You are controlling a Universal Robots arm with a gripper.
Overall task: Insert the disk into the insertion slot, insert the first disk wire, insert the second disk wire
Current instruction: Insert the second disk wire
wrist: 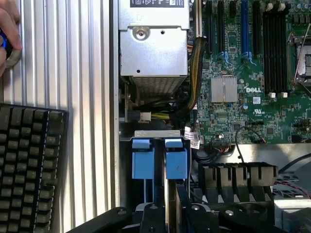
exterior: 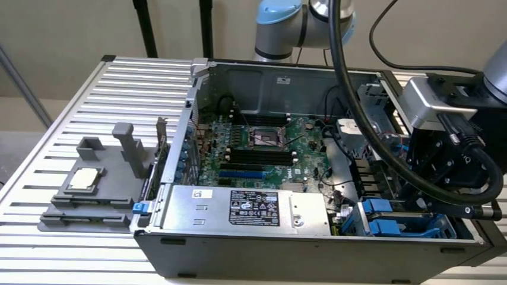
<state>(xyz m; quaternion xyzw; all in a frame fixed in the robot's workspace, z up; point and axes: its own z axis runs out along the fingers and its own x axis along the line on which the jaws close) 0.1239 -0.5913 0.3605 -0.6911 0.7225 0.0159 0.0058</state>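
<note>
Nearest the wrist lens sat the gripper (wrist: 160,217), black, low over the case. You could not tell from either view whether it was open or closed, or whether it carried anything.

- Just ahead of it: two bright blue clips (wrist: 176,162) side by side under a thin metal bracket. These belonged to the insertion slot (exterior: 396,222). Taking the open case as a clock face in the exterior view, the slot lay at about four o'clock, in the corner under the arm (exterior: 455,148).
- Whether the disk was seated behind those clips, you could not make out.
- Beside the slot: a row of black ribbed ducts (wrist: 238,175).
- Past the clips: the silver power supply (wrist: 153,43), with yellow and black wires bundled between it and the slot. In the exterior view it lay at six o'clock (exterior: 237,208), black label up.
- The green motherboard (exterior: 262,148) filled the clock's centre.
- A thick black cable (exterior: 357,119) hung across the case at two o'clock.
- Outside the case, at nine o'clock: a grey fixture (exterior: 87,190) on the slatted table (exterior: 79,107).
- A black keyboard (wrist: 29,165) lay on the slats, and a person's hand (wrist: 7,34) rested near it.
</note>
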